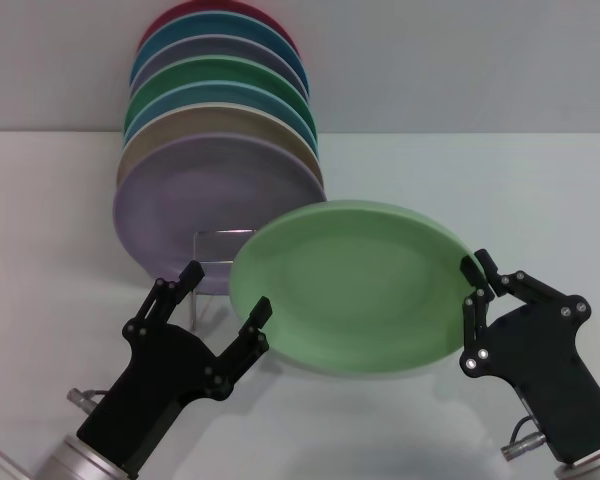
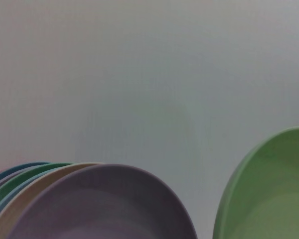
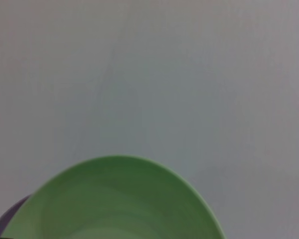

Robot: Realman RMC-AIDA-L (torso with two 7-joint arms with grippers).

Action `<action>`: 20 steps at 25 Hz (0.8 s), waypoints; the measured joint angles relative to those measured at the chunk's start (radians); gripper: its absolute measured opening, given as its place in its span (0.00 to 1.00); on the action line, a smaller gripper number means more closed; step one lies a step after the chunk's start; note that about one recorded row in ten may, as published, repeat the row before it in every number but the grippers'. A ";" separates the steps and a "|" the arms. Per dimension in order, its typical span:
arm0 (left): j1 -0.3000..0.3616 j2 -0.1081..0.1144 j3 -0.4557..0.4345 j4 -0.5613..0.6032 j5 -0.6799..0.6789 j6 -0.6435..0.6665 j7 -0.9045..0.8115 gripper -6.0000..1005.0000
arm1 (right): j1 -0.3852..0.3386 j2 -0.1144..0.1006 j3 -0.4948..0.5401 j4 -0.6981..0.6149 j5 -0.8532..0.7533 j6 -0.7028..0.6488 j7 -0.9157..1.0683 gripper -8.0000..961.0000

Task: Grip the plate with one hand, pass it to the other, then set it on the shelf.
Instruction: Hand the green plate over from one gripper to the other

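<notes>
The light pastel-green plate [image 1: 350, 295] hangs tilted above the table, in front of the rack. My right gripper [image 1: 478, 278] is shut on its right rim. My left gripper [image 1: 227, 290] is open at the plate's left rim, which appears to lie between the two fingers, with one fingertip [image 1: 262, 308] over the edge. The plate also shows in the left wrist view [image 2: 269, 199] and in the right wrist view [image 3: 114, 204]. The shelf [image 1: 220, 233] is a thin wire rack; its small front loop shows just left of the plate.
Several plates stand upright in the rack, with a lilac plate [image 1: 195, 200] foremost, also in the left wrist view [image 2: 104, 209]. Darker green, teal, beige and red plates stand behind it. The white table [image 1: 460, 180] lies under the plates and grippers.
</notes>
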 joint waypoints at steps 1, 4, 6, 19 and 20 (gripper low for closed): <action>-0.001 0.000 -0.001 0.001 0.000 -0.002 0.000 0.79 | 0.000 0.000 -0.001 0.000 0.000 0.000 -0.008 0.03; -0.006 0.000 -0.003 0.005 -0.003 -0.003 0.000 0.78 | 0.004 -0.001 -0.003 0.002 0.000 0.001 -0.023 0.03; -0.008 0.000 -0.007 0.007 -0.004 -0.004 0.000 0.78 | 0.007 -0.001 -0.003 0.002 0.000 0.001 -0.023 0.03; -0.016 0.002 -0.018 0.013 -0.005 -0.031 0.000 0.74 | 0.013 -0.003 -0.020 -0.003 0.000 0.003 -0.024 0.04; -0.018 0.002 -0.018 0.013 -0.005 -0.037 0.000 0.73 | 0.013 -0.003 -0.023 -0.003 0.000 0.003 -0.024 0.04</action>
